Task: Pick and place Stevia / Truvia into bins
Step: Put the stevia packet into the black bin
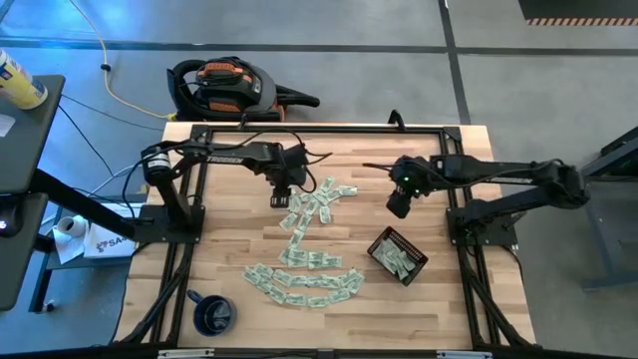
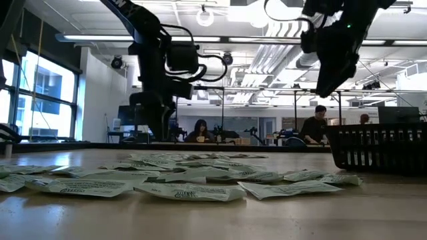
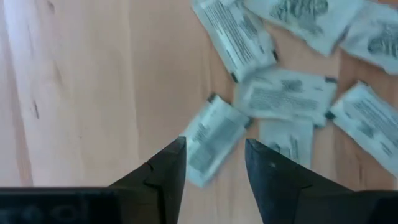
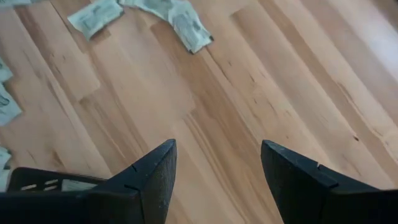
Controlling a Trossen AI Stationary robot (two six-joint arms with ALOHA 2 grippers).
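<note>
My left gripper (image 3: 214, 165) hangs spread over the top of the sachet scatter, one Truvia sachet (image 3: 208, 139) lying directly between its fingers, long axis roughly along the gap, bare wood on one side. I judge a straight descent enough. My right gripper (image 4: 217, 168), also spread and empty, waits over bare wood near the black tray (image 1: 398, 256).

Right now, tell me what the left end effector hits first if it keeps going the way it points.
Probably the pale green-and-white paper sachet between the open left end effector fingertips, lying on the wooden table.
</note>
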